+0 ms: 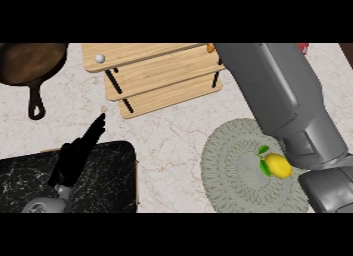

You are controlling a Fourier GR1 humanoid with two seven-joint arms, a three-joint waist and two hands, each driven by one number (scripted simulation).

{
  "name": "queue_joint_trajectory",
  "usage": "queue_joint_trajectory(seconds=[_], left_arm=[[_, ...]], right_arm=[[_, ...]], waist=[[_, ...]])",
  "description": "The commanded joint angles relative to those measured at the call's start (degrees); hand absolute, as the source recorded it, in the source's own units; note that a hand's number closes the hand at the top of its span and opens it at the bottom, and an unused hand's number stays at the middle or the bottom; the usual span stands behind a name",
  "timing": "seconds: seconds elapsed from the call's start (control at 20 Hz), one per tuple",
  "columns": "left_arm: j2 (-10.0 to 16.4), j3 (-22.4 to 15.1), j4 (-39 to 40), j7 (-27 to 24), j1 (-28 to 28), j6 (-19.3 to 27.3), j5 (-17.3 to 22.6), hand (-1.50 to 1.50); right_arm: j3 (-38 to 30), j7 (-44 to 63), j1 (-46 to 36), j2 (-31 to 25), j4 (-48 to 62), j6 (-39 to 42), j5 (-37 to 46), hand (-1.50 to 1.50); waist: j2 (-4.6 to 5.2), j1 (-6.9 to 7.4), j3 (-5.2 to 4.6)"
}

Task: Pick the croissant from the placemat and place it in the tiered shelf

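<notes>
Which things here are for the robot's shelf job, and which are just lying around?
For the job: tiered shelf; placemat; orange bit at the shelf's top edge, maybe the croissant.
Lying about: skillet; lemon on the placemat; dark marble board; left hand, open over it.

You're looking down at a kitchen: a pale marble tabletop (171, 132) carries a dark skillet (27, 62) at the upper left, a wooden tiered shelf (160, 75) beside it, a woven placemat (234, 175) with a lemon (278, 166), and a black stone board (105, 175).
</notes>
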Motion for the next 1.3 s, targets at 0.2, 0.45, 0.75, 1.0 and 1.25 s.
queue_joint_trajectory(seconds=[0.2, 0.45, 0.75, 1.0, 1.25], left_arm=[[0.1, -0.1, -0.7, 1.7, -1.3, -1.1, 0.1, 0.0], [-1.1, -1.2, -0.4, 0.4, -1.1, -0.4, -0.7, 0.0], [-2.6, -1.7, -0.3, 1.0, -1.1, 1.2, -1.5, 0.0], [-1.0, -0.1, 1.3, -1.2, -0.1, 0.0, -0.9, 0.0], [1.2, 2.1, 1.0, -1.4, 1.8, -2.0, 1.0, 0.0]], right_arm=[[-4.6, -3.4, -4.8, 5.2, 15.0, -5.1, -3.1, 1.5], [-19.9, -6.1, -0.7, 5.3, 12.0, -6.9, -20.5, -1.5], [-25.6, -15.1, -2.1, 5.4, 14.8, -13.4, -30.8, -1.5], [-29.2, -22.9, -2.7, 3.4, 13.5, -22.6, -31.5, -1.5], [-31.1, -23.2, -2.6, 0.0, 10.0, -31.6, -31.6, -1.5]], waist=[[0.72, 1.73, -0.15], [1.06, 1.98, 0.05], [0.75, 2.51, -0.07], [0.73, 0.92, -0.13], [-0.42, -1.13, -0.12]])
